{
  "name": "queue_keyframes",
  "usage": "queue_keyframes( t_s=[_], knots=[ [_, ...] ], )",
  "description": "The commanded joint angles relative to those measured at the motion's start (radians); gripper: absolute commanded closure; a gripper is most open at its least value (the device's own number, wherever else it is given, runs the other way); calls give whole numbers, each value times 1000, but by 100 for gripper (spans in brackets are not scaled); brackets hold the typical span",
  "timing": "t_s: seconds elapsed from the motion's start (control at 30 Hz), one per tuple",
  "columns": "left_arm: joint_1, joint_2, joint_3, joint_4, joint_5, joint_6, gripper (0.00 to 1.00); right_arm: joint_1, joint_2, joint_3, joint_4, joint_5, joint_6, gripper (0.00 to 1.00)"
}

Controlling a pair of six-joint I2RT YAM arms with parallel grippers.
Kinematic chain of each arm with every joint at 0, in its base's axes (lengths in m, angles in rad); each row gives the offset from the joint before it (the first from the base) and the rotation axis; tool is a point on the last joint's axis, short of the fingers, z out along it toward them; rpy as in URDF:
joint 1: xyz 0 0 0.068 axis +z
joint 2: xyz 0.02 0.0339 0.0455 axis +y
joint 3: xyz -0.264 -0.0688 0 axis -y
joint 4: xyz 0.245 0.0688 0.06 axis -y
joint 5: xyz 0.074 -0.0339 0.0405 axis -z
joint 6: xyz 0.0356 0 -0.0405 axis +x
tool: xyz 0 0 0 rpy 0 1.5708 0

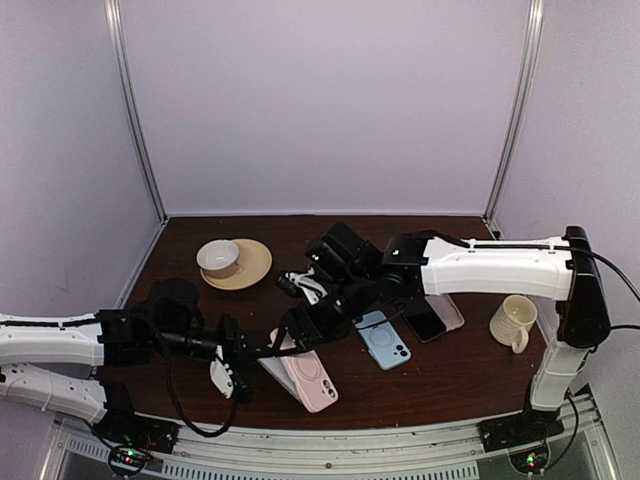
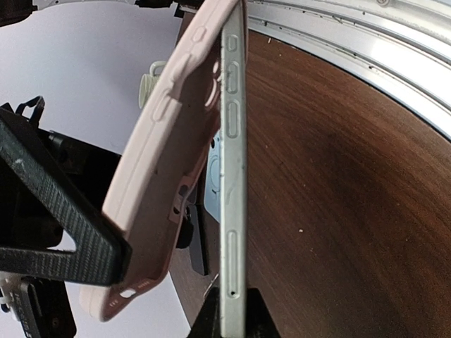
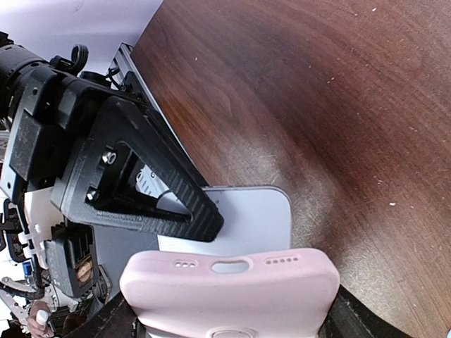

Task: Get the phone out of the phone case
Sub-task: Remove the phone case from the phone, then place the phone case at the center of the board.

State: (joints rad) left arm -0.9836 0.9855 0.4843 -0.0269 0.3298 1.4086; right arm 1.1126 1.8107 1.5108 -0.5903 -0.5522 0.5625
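Top view: one pink case (image 1: 312,380) sits near the table's (image 1: 450,370) front edge, with one silver phone (image 1: 272,366) jutting from its left. Three other phones (image 1: 386,340) lie beside them.

Left wrist: the left gripper (image 2: 231,313) pinches the phone's edge, and the case is peeled aside.

Right wrist: the right gripper (image 3: 232,320) is clamped across the case.

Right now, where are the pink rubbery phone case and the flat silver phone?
pink rubbery phone case (image 2: 151,183): left wrist view, its outer side wall.
flat silver phone (image 2: 233,183): left wrist view, its metal edge.

Phone case (image 1: 312,380) front centre (phone (image 2: 232,176) partly out); bowl (image 1: 218,256) on saucer (image 1: 255,264) behind left, mug (image 1: 514,321) right.
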Motion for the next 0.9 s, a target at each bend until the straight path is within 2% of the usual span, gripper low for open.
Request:
queue_keyframes(
  t_s=[0.0,0.2,0.43,0.6,0.87],
  knots=[
    [-6,5,4,48,-14,9,100,-25,-60,-29,-50,52,-19,20],
    [-5,25,8,59,-70,6,100,-46,-120,-83,-104,116,-24,20],
    [-4,55,28,76,-158,-23,100,-135,-246,-191,-193,206,-36,20],
    [0,65,32,70,-166,-31,100,-234,-314,-257,-338,356,-78,19],
    [-1,78,46,43,-166,-45,100,-352,-338,-331,-473,545,-84,17]
  ],
)
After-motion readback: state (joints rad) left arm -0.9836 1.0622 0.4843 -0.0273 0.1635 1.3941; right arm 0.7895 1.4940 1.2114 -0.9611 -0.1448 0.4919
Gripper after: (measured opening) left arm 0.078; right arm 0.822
